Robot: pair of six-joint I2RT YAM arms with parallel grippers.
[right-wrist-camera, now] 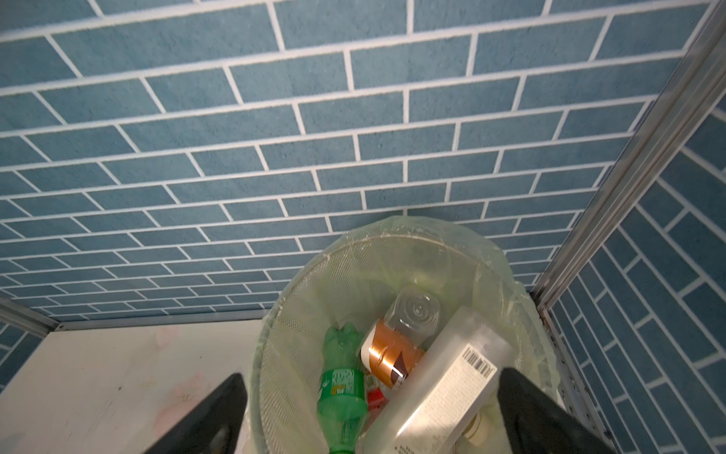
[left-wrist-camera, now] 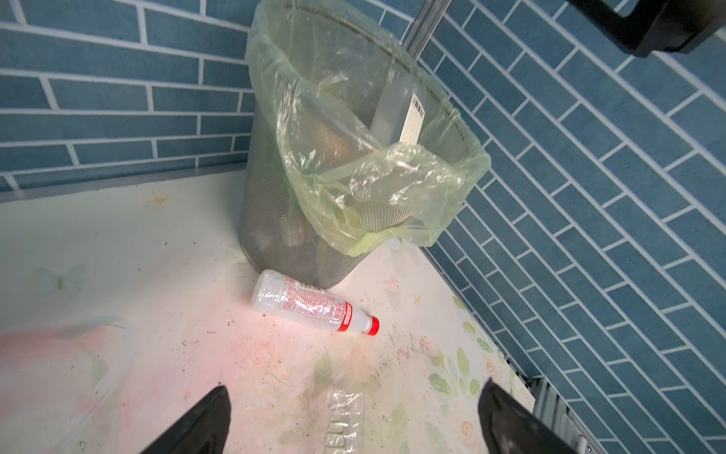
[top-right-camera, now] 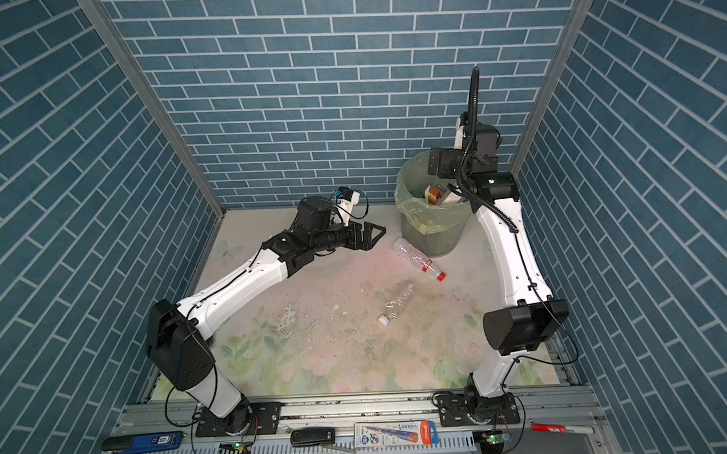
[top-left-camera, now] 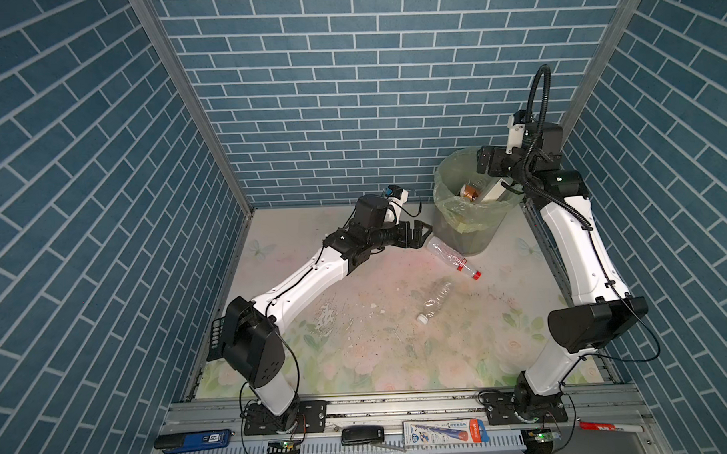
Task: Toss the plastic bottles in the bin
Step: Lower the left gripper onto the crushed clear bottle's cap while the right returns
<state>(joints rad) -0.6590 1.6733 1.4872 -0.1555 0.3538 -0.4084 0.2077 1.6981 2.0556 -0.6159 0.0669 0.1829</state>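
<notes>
We see both wide open and empty: left gripper (top-left-camera: 423, 233) mid-frame near the red-capped bottle (top-left-camera: 452, 258), right gripper (top-left-camera: 485, 162) above the bin (top-left-camera: 440, 194), upper right.

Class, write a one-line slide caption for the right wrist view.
Open right tool over the bag-lined bin, green bottle and frosted container inside.

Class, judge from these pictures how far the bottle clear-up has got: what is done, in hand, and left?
Done: several bottles, among them a green bottle and a brown bottle, lie in the bin. In hand: nothing; the right gripper hangs open over the bin, the left gripper open near the red-capped bottle. Left: that bottle and the white-capped bottle on the table.
</notes>
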